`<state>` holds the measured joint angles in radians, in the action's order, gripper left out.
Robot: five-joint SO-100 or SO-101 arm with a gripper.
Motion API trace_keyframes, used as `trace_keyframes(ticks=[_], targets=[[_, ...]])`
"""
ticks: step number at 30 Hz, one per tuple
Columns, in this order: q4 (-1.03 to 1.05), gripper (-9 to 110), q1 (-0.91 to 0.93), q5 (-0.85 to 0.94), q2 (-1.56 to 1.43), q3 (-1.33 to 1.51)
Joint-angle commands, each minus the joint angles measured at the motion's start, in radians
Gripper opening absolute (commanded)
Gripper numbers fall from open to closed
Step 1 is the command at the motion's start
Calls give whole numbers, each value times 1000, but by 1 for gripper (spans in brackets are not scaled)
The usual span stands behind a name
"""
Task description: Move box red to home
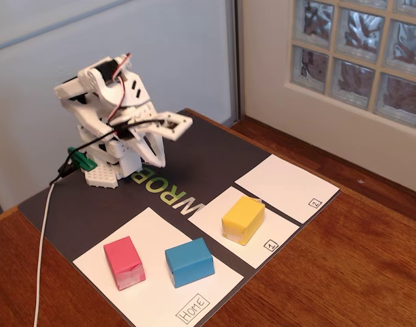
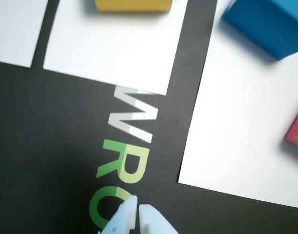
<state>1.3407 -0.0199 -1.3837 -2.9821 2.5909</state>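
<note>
Fixed view: we see the gripper (image 1: 168, 127) folded back over the arm's base, holding nothing.
Gripper: in the wrist view its fingertips (image 2: 137, 210) sit pressed together.
Box red (image 1: 124, 262): well ahead of the gripper, on home (image 1: 153, 300) beside the blue block (image 1: 189, 261).
Writing: "HOME" (image 1: 193, 308) at the sheet's corner; "1" (image 1: 271, 244) and "2" (image 1: 314, 202) on the smaller sheets; "WRO" (image 2: 123, 146) on the dark mat.
Yellow block (image 1: 243, 219): on sheet "1".

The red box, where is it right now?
In the fixed view the red box sits on the left part of the HOME sheet, beside the blue block.
</note>
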Motion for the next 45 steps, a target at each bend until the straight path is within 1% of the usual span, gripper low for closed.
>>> trace_keyframes(ticks=[1,5,10,13,16,17,28,34,41,45], targets=[[-61,0,5,5,-8,64],[-115,0,9,5,-14,141],[-135,0,46,31,-46,235],[-127,0,58,40,-164,328],[-67,0,58,32,-357,433],[-66,0,58,23,-351,442],[-57,0,61,-130,-268,446],[-37,0,67,-115,-272,446],[104,0,100,-74,-356,446],[109,0,89,-72,-356,446]])
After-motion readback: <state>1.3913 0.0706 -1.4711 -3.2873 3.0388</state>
